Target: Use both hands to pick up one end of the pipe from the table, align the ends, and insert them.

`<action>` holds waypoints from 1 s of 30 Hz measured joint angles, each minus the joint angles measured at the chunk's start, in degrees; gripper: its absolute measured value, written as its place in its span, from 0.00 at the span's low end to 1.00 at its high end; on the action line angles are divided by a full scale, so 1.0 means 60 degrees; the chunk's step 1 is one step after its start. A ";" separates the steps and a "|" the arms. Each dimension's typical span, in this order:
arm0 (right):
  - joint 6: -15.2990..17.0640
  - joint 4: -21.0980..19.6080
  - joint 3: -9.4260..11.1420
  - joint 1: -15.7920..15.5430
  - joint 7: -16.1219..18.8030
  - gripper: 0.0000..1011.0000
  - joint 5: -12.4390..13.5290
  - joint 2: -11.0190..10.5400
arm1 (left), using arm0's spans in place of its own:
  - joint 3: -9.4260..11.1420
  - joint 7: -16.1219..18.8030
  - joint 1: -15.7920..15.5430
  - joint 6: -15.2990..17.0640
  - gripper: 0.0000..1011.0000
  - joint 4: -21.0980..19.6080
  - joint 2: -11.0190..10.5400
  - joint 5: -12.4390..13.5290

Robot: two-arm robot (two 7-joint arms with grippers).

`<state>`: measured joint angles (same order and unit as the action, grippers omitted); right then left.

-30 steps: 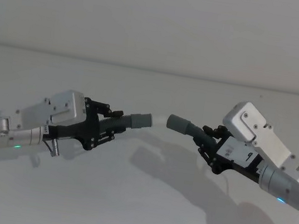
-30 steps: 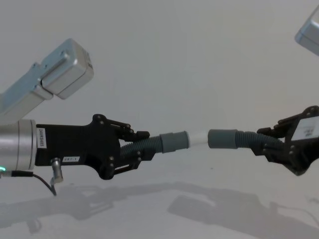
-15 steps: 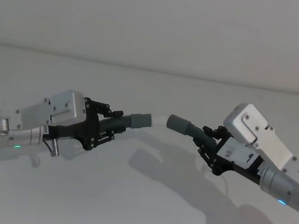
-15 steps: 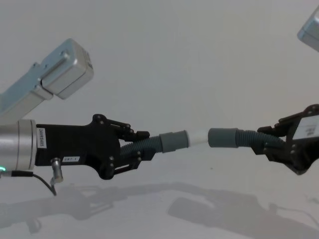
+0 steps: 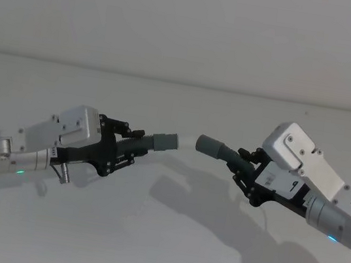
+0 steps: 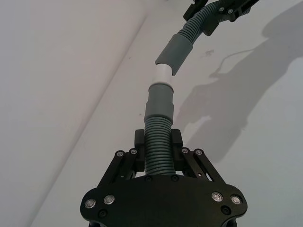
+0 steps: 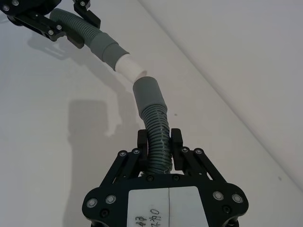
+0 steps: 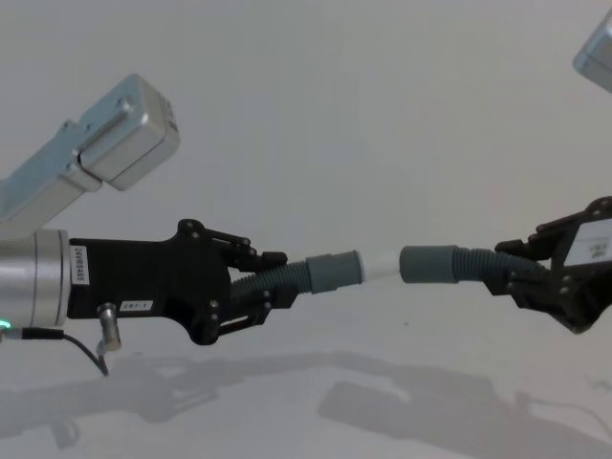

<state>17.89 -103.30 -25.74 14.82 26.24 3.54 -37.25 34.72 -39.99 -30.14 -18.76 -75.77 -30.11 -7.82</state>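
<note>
my left pincer (image 8: 256,282) is clamped on the ribbed body of a dark-grey corrugated plastic hose piece (image 6: 158,146), held above the plain white desk (image 5: 160,235). ahead of its fingers the hose ends in a smooth grey cuff (image 8: 335,273) with a short white spigot (image 6: 163,74). just past the spigot tip, close but not inserted, sits the plain grey socket cuff (image 8: 427,264) of the second ribbed hose piece (image 7: 157,135), which my right pincer (image 8: 531,277) grips, facing the left one.
</note>
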 joint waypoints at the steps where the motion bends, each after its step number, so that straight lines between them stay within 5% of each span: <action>1: 0.0000 0.0000 0.0000 0.0000 0.0000 0.28 0.0000 0.0000 | 0.0001 0.0000 0.0000 0.0000 0.31 0.0000 -0.0001 0.0000; 30: 0.0122 0.0078 0.0273 -0.0149 0.0131 0.28 -0.0115 0.0167 | 0.0000 0.0000 0.0000 0.0000 0.31 0.0000 0.0000 0.0000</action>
<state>18.62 -102.83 -24.10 13.93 27.02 2.85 -36.25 34.72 -39.99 -30.14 -18.76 -75.77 -30.10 -7.82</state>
